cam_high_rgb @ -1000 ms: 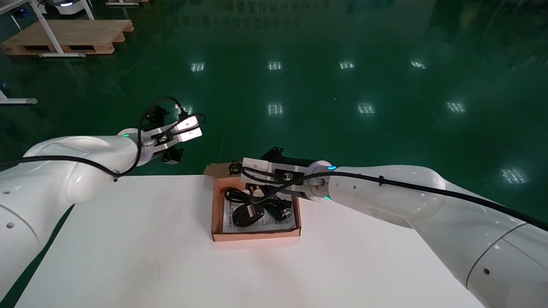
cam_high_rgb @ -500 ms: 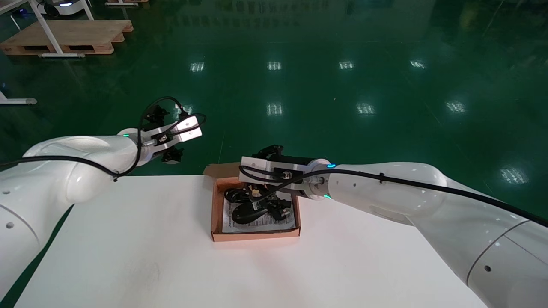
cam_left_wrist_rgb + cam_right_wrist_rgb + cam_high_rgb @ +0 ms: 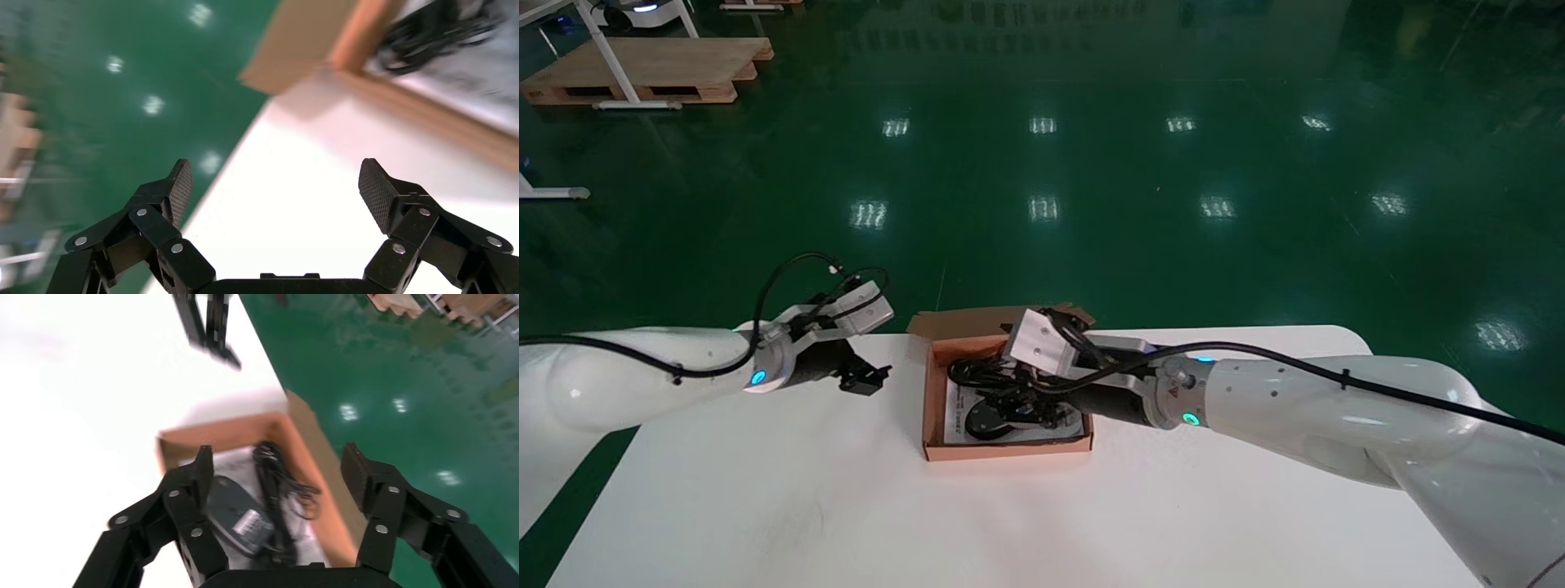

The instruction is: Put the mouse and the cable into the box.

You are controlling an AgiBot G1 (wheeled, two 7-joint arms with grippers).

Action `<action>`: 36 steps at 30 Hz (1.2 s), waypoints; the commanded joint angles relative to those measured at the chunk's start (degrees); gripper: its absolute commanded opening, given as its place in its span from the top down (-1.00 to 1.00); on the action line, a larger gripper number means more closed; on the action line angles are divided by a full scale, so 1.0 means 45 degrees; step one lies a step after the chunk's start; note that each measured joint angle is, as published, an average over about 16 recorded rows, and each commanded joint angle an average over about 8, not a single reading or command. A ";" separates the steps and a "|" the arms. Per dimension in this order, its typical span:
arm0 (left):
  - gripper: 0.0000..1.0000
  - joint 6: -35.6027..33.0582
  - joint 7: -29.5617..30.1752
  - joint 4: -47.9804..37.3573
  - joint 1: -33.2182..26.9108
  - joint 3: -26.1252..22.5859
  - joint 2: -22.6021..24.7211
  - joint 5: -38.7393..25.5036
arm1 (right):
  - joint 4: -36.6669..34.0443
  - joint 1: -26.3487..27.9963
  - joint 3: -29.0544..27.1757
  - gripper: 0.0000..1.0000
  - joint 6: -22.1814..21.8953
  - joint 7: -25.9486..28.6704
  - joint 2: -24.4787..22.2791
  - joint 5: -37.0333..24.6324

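Well, the mouse and the cable both lie inside the box, on a sheet of paper. The right gripper hangs well above them with its fingers wide apart and nothing in them. I think that is the risky bit. The cable is a loose bunch of loops, and a finger could hook one and pull it back out when the arm goes up. The box looks like light cardboard, so a bump on its wall could push it across the table.

The left gripper is open and empty too. It hangs over the table near the box's left side, not touching it. A swing that way could knock the box. The back flap sticks out behind the box, close to the table's far edge. Past that is green floor and a wooden pallet, far off.
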State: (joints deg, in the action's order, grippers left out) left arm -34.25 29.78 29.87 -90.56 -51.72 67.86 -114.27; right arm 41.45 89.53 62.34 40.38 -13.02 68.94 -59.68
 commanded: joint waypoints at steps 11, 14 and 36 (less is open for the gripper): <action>-1.00 -0.2935 -0.1086 0.2494 0.1654 0.2037 -0.1874 0.4131 | 0.1831 -0.1594 -0.2640 -1.00 0.2583 0.1355 -0.1933 0.1016; -1.00 -0.3669 -0.1357 0.3117 0.2068 0.2546 -0.2342 0.5164 | 0.2289 -0.1993 -0.3300 -1.00 0.3228 0.1694 -0.2416 0.1270; -1.00 -0.9044 -0.3346 0.7684 0.5097 0.6276 -0.5774 1.2730 | 0.5642 -0.4912 -0.8134 -1.00 0.7958 0.4175 -0.5957 0.3130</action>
State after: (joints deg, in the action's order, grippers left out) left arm -74.97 14.72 64.47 -67.61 -23.46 41.87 -56.95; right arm 66.85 67.42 25.72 76.21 5.78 42.12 -45.59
